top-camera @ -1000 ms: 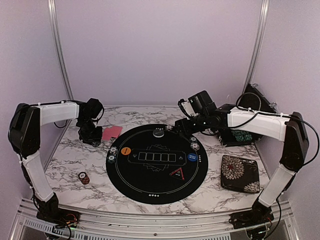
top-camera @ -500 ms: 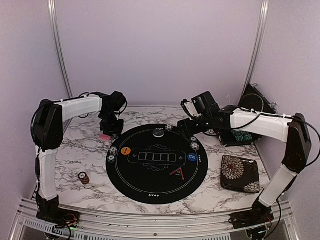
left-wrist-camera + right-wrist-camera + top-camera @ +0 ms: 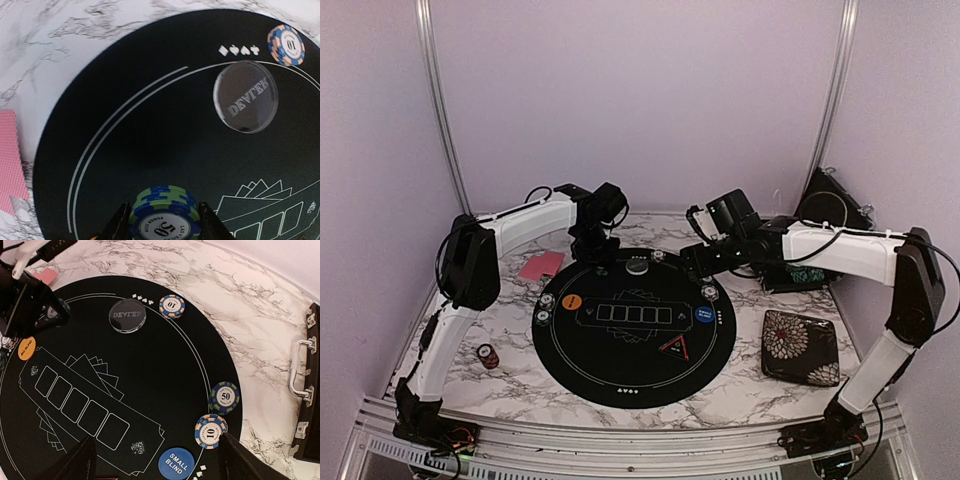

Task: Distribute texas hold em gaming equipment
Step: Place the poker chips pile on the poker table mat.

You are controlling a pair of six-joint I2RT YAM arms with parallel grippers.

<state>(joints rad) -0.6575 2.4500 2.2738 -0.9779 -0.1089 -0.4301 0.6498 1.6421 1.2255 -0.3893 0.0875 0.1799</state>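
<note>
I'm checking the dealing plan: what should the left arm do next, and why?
Probably lower and release: the left end effector grips a green chip stack over the black mat, near its far edge and the clear dealer button.

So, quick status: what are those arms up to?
Left gripper shut on 50 chip stack, over far edge of mat. Right gripper open, empty, hovering. Nothing blocking.

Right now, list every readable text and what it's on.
"DEALER": clear button
"10": far orange chip
"50": green chip
"10": near orange chip
"SMALL BLIND": blue button
"BIG BLIND": orange button
"50": held chip, in the left gripper; its small lettering is unclear
Too small to read: any print on the triangle marker
</note>
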